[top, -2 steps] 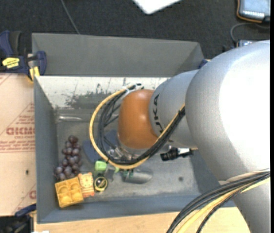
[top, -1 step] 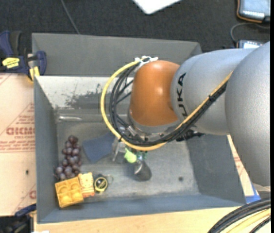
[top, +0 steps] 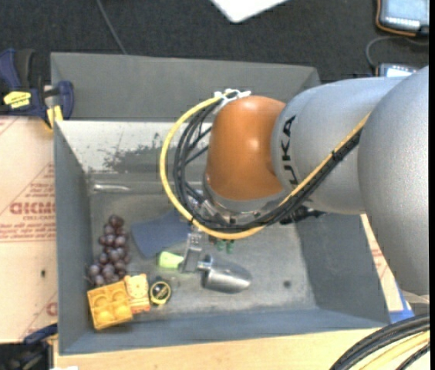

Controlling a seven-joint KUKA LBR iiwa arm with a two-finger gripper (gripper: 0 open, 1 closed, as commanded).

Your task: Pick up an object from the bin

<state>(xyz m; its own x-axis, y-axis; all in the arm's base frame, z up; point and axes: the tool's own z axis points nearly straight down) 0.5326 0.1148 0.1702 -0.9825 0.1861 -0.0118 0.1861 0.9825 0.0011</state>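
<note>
My gripper (top: 195, 254) reaches down from under the orange wrist cover into the middle of the bin. Its tip sits between a small green and yellow thing (top: 170, 260) on its left and a shiny silver metal thing (top: 225, 278) lying on its side just to the lower right. A flat dark blue piece (top: 153, 236) lies on the bin floor at the gripper's left, partly under the cables. Nothing can be seen held by the gripper.
A bunch of purple toy grapes (top: 109, 251) lies at the bin's left. In the lower left corner sit a yellow toy block (top: 111, 304) and a small round yellow and black thing (top: 160, 291). The arm covers the bin's right and back.
</note>
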